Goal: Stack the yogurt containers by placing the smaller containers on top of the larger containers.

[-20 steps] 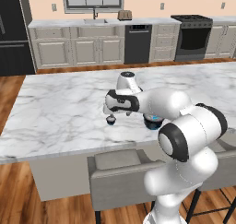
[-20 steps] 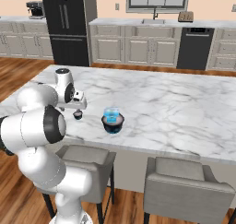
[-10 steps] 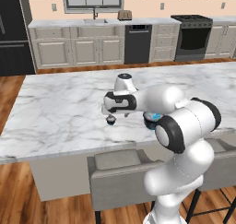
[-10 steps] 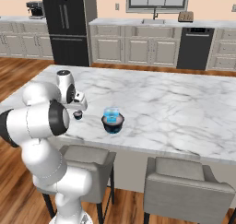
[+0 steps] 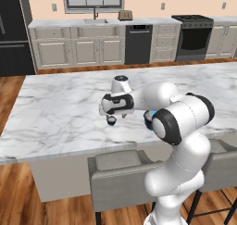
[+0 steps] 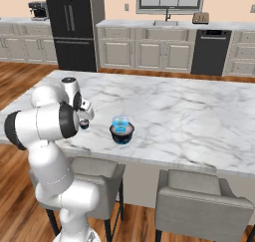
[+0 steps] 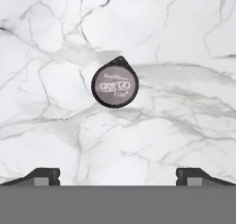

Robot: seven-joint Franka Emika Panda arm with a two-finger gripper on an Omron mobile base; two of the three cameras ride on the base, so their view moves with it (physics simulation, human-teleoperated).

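Marble island (image 5: 55,113): two of the three yogurt cups stand on it, near the edge by the stools (image 6: 199,201).

Tiny cup (image 7: 115,86): upright on the marble, alone, dark body, pale grey foil lid with "GRIEGO" printed on it and a small pull tab pointing to the top of the hand view. It sits ahead of the hand, further up the hand view than the fingertips (image 7: 44,175) and clear of both. Also seen from the left base (image 5: 111,121) and, partly hidden by the arm, from the right base (image 6: 84,123).

Gripper (image 7: 117,176): jaws spread wide, nothing between them, hanging above the marble, no contact.

Dark tub (image 6: 122,134): on the island beside the tiny cup, well apart from it.

Blue cup (image 6: 120,123): upright on top of the tub. From the left base, the arm hides most of the pair.
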